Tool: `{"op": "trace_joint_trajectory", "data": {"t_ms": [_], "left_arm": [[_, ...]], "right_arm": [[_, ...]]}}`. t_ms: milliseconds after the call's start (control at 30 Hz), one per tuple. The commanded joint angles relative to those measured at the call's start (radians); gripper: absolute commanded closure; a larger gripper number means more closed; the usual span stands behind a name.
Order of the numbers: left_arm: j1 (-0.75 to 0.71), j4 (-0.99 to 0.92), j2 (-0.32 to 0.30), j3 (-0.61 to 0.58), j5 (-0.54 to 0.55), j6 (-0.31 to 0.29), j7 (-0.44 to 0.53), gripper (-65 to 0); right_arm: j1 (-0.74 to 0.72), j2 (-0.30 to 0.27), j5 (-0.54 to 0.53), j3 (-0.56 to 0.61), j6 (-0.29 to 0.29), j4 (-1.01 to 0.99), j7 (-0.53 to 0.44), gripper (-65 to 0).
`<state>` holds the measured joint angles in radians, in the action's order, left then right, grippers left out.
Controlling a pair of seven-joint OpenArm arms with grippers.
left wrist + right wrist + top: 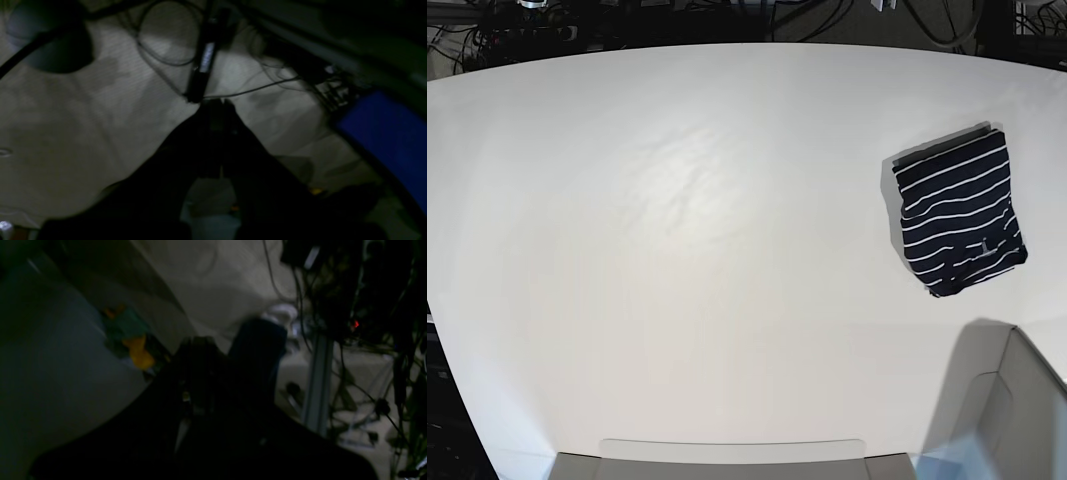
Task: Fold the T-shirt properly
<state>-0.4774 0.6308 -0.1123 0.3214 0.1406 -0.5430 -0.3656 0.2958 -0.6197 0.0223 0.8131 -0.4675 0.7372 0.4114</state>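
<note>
The T-shirt [959, 213] lies folded into a compact rectangle on the white tabletop [677, 250], toward the right side of the base view and a little above the middle. Its white stripes run across the dark fabric, and the bundle sits slightly turned, with its lower corner pointing toward the near left. A pale box-like shape [1007, 410] stands at the bottom right corner of that view, apart from the shirt. Neither arm shows in the base view.

The left gripper [217, 110] appears in its own wrist view as a dark wedge, its jaws brought together at the tip with nothing between them. It is off the tabletop and faces a pale floor [83, 126] with loose cables [253, 90] and a blue panel [390, 140] at the right edge.

The right gripper [200, 346] is likewise a dark, blurred shape in its wrist view; its jaws are closed and hold nothing. Beyond it are a pale floor, a metal post [317, 380], tangled cables [367, 306] and something yellow and green [133, 340] too blurred to identify.
</note>
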Motion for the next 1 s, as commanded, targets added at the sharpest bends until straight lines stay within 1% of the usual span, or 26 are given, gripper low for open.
{"op": "trace_joint_trajectory", "data": {"t_ms": [0,67,133,200,267,367,467,633,700,867,967], "left_arm": [[0.016,-0.025,0.001,0.002,-0.016,-0.002,0.021,0.0],[0.049,-0.081,0.004,0.002,-0.055,-0.002,0.084,0.0],[0.078,-0.136,0.007,0.002,-0.094,-0.002,0.142,0.0],[0.11,-0.203,0.009,0.002,-0.118,-0.002,0.181,0.0],[0.138,-0.251,0.009,0.002,-0.126,-0.002,0.205,0.0],[0.171,-0.292,0.01,0.002,-0.126,-0.004,0.222,0.0],[0.207,-0.345,0.01,0.002,-0.126,-0.004,0.224,0.0],[0.222,-0.354,0.013,0.003,-0.126,-0.004,0.224,0.0],[0.222,-0.354,0.03,0.003,-0.126,-0.004,0.224,0.0],[0.254,-0.354,0.078,0.003,-0.126,-0.004,0.224,0.0],[0.262,-0.354,0.089,0.003,-0.126,-0.004,0.224,0.0]], "right_arm": [[-0.028,0.001,-0.005,0.024,-0.007,-0.051,-0.022,0.0],[-0.076,0.045,-0.002,0.07,-0.007,-0.13,-0.073,0.0],[-0.119,0.074,-0.002,0.114,-0.007,-0.193,-0.113,0.0],[-0.159,0.106,-0.002,0.156,-0.007,-0.258,-0.147,0.0],[-0.192,0.142,-0.002,0.196,-0.007,-0.319,-0.207,0.0],[-0.229,0.172,-0.002,0.251,-0.007,-0.394,-0.306,0.0],[-0.261,0.218,-0.002,0.297,-0.007,-0.491,-0.374,0.0],[-0.289,0.321,-0.002,0.354,-0.007,-0.634,-0.377,0.0],[-0.283,0.355,-0.002,0.377,-0.007,-0.66,-0.377,0.0],[-0.232,0.386,-0.002,0.435,-0.007,-0.661,-0.38,0.0],[-0.208,0.407,-0.002,0.447,-0.007,-0.666,-0.38,0.0]]}}
